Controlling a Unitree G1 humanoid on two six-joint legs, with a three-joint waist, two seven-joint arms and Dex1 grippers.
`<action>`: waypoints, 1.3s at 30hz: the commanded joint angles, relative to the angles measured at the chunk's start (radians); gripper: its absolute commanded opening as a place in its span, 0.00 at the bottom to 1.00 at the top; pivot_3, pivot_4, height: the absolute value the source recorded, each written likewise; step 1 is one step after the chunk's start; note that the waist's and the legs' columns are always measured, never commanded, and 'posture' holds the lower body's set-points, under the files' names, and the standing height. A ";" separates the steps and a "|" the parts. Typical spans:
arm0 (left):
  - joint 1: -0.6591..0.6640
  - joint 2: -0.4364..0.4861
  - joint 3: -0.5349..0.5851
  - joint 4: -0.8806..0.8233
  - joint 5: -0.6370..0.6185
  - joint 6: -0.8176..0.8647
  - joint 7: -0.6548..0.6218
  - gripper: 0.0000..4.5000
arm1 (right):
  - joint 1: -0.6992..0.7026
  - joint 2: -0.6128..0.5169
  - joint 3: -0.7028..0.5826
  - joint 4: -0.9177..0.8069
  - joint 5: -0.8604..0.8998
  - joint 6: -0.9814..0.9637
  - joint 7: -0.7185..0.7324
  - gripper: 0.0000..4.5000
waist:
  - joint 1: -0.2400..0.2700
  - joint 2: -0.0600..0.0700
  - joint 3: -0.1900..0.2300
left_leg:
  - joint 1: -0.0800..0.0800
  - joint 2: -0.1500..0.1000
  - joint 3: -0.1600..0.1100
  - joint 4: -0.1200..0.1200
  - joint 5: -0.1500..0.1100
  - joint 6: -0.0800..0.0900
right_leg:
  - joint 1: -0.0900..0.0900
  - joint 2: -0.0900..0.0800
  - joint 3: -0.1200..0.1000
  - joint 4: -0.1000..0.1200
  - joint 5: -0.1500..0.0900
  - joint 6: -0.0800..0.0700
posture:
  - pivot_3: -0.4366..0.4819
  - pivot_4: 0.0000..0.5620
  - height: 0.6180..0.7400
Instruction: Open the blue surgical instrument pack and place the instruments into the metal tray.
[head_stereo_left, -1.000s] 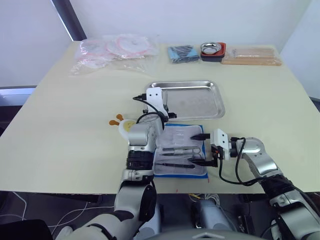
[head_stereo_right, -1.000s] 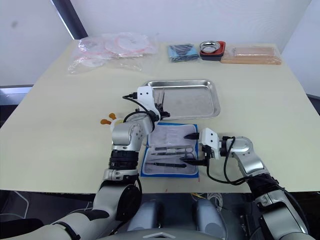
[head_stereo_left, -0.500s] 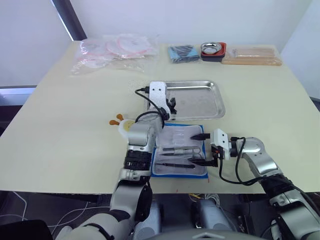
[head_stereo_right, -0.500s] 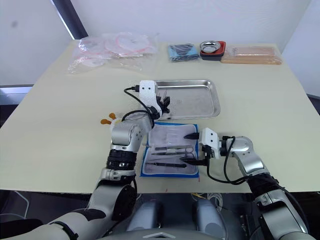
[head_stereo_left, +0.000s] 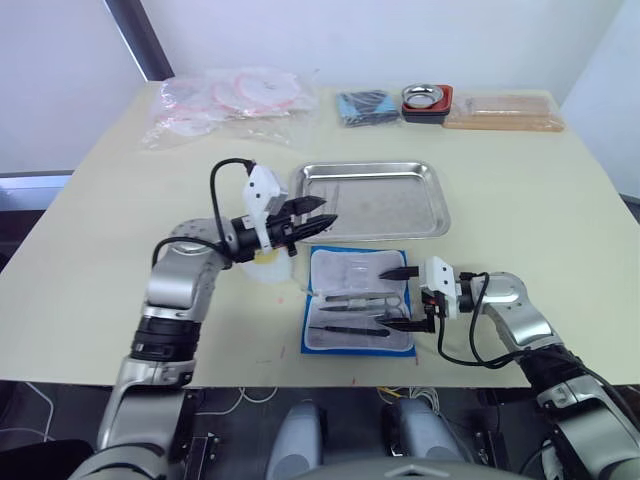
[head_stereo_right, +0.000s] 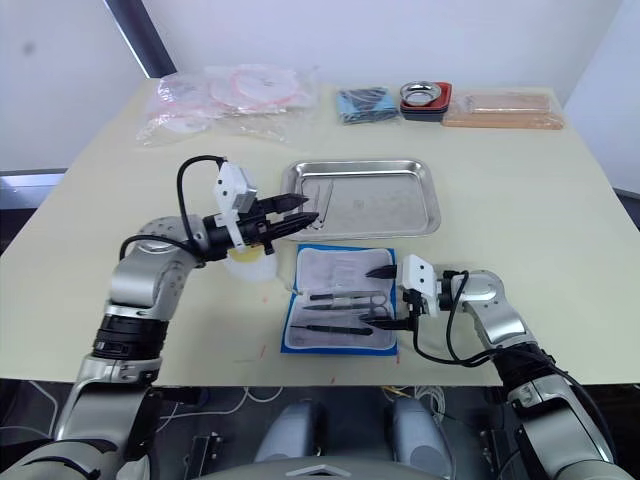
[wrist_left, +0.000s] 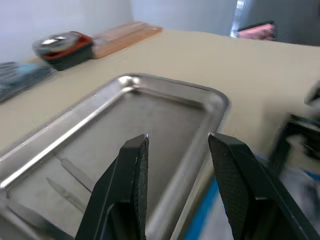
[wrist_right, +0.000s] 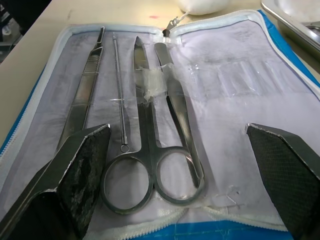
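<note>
The blue surgical instrument pack lies open at the table's front edge, whitish lining up. Its instruments, scissors, forceps and a thin probe, rest in the lining. Behind it sits the metal tray, with a few slim instruments lying at its left end. My left gripper hovers open and empty by the tray's front-left rim, pointing right. My right gripper stands wide open over the pack's right edge, its fingers spread across the scissors' handles without holding anything.
A white rounded object sits left of the pack under my left wrist. Along the far edge are clear bags of pink tubing, a dark blue bundle, a round metal bowl on a red base and a tan box.
My left arm has swung out to the left, uncovering the pack's left edge. Its gripper has drawn back from above the tray's left end to its front-left rim. The right arm has stayed still.
</note>
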 joint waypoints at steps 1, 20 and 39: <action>0.036 0.122 0.061 -0.036 -0.141 -0.006 -0.274 0.45 | 0.049 -0.014 0.034 0.060 -0.067 0.027 -0.015 1.00 | -0.002 0.001 0.001 | 0.000 0.000 0.000 0.000 0.000 0.000 | 0.000 0.000 0.000 0.000 0.000 0.000 | 0.48 0.27 1.00; 0.176 0.569 -0.078 -0.110 -0.389 -0.204 -0.586 0.99 | 0.043 -0.004 0.030 0.085 -0.071 0.015 -0.022 1.00 | 0.000 0.002 0.004 | 0.001 0.002 0.000 -0.001 0.000 0.000 | -0.001 0.000 0.000 0.000 -0.004 0.000 | 0.48 0.27 1.00; 0.109 0.174 -0.214 0.060 0.032 -0.332 -0.325 0.94 | 0.036 0.003 0.028 0.095 -0.074 0.012 -0.033 1.00 | 0.000 0.001 0.002 | 0.000 0.002 0.003 -0.001 0.000 0.000 | -0.001 0.002 -0.001 0.001 -0.003 -0.003 | 0.48 0.27 1.00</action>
